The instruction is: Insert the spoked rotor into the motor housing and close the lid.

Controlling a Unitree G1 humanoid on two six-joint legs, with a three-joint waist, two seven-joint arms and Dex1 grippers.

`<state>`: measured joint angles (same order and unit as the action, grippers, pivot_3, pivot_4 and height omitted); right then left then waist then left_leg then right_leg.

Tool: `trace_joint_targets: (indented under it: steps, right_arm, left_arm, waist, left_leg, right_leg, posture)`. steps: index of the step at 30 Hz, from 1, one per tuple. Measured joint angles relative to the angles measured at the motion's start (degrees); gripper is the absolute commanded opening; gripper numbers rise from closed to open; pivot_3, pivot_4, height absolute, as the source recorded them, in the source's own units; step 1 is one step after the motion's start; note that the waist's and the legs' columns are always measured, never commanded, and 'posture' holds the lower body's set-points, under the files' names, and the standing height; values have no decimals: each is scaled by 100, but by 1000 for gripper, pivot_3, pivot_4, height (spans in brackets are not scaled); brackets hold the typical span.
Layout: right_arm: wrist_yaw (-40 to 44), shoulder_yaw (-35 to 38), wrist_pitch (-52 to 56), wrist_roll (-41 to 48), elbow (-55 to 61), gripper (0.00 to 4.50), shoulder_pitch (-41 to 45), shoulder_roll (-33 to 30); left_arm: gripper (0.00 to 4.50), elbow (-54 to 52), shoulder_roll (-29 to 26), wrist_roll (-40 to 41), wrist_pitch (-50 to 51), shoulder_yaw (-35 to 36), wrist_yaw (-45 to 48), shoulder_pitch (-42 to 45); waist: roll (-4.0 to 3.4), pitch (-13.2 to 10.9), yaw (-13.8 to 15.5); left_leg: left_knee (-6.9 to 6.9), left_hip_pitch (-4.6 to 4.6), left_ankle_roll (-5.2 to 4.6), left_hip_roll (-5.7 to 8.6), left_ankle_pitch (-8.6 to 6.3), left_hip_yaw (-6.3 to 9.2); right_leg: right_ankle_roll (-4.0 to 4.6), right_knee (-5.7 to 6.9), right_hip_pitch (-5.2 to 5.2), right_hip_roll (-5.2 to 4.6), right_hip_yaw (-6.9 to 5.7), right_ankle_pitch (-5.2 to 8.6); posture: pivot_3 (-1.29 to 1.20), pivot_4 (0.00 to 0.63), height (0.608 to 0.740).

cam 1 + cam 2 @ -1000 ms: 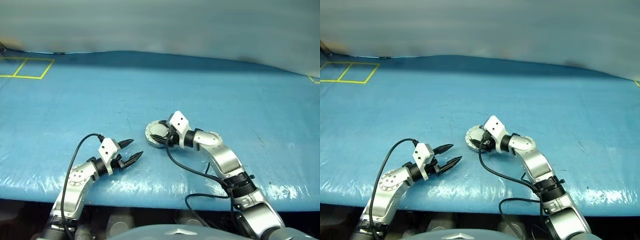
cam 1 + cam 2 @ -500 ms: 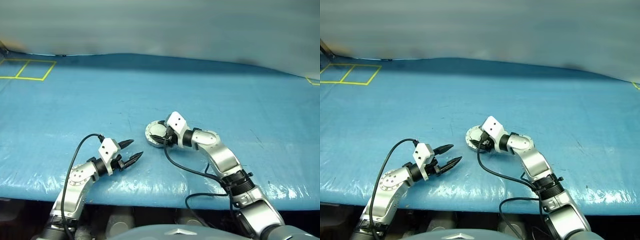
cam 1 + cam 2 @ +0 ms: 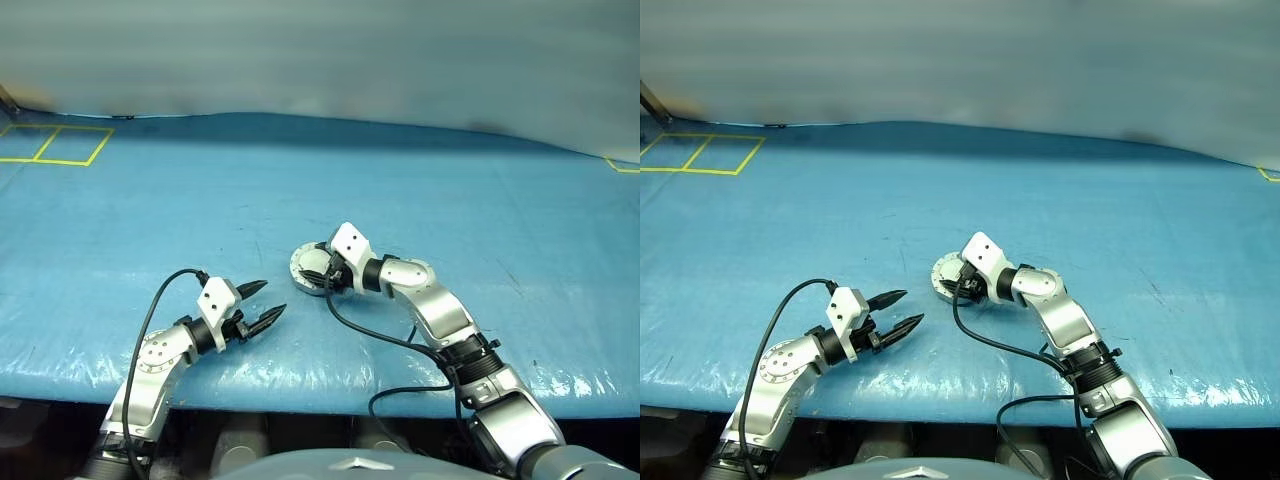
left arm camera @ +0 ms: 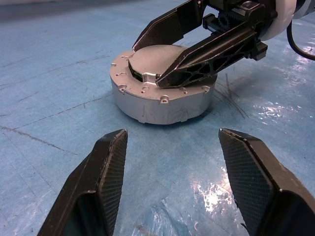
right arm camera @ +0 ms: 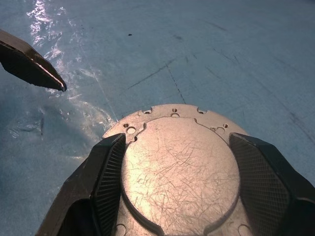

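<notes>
The motor housing sits on the blue table, a short silver cylinder. Its lid lies flat on top, plain scratched grey side up. The spoked rotor is hidden. My right gripper is closed on the lid at the housing, its two black fingers against either side of the lid's top. My left gripper is open and holds nothing. It stands a short way nearer and to the left of the housing and points at it.
The blue sheet covers the whole table, scratched and glossy near the front edge. Yellow tape squares mark the far left corner. A black cable loops from my right wrist down over the front edge.
</notes>
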<state>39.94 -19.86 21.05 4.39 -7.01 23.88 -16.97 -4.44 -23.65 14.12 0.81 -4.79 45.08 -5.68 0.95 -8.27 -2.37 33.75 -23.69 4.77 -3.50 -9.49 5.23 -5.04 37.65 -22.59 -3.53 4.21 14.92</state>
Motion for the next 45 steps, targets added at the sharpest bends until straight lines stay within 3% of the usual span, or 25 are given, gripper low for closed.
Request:
trace_joint_targets:
  steps: [4,7,15,23,36,37,39,45]
  right_arm:
    - [-1,6,0,-1,0,3027,-3,-19]
    - [-4,3,0,0,1,3027,-4,-27]
    - [10,1,-5,2,20,3027,-14,-28]
    - [-15,13,-5,2,119,3027,-92,-35]
    - [-114,71,-3,0,253,3027,-250,-52]
    - [-115,89,-2,2,282,3772,-276,-52]
    - [-135,166,25,32,308,4314,-325,-51]
    - [55,1009,474,1128,859,4462,-852,221]
  left_arm:
    - [3156,58,272,48,167,129,-370,154]
    - [2598,305,432,53,167,274,-651,598]
    - [7,1173,490,-189,97,15,-486,1480]
    - [7,1751,612,-350,-6,-270,-198,1884]
    - [7,1761,664,-398,223,-411,68,1958]
    - [0,1752,662,-397,225,-412,87,1954]
    - [0,1709,668,-396,223,-434,121,1947]
    - [0,1535,669,-389,221,-462,160,1864]
  waist:
    - [-5,5,12]
    - [-6,7,17]
    - [-10,21,14]
    - [-9,22,15]
    - [-18,35,32]
    - [-15,37,32]
    - [-13,38,45]
    - [-18,33,122]
  left_leg:
    - [2,-2,0,0,0,-1]
    - [3,-1,-1,0,0,-1]
    - [5,-1,-2,2,1,-1]
    - [-2,-2,-19,3,12,-1]
    - [-15,-4,-2,2,0,0]
    - [-17,-6,-3,3,0,0]
    - [-18,-9,-6,6,-2,0]
    - [-48,-27,-37,7,-1,6]
  right_leg:
    - [0,-7,1,-2,-1,0]
    - [0,-7,1,-1,-3,0]
    - [-1,-8,6,3,-3,-1]
    - [-1,-10,6,3,-3,-1]
    - [-2,-72,29,2,-5,-1]
    - [-2,-77,32,2,-5,-1]
    - [-3,-81,34,2,-4,-2]
    - [-10,-84,11,5,-5,-6]
  posture:
    - [0,150,740]
    - [0,150,740]
    - [0,150,740]
    - [0,150,740]
    - [0,150,740]
    - [0,150,740]
    - [0,150,740]
    - [0,150,740]
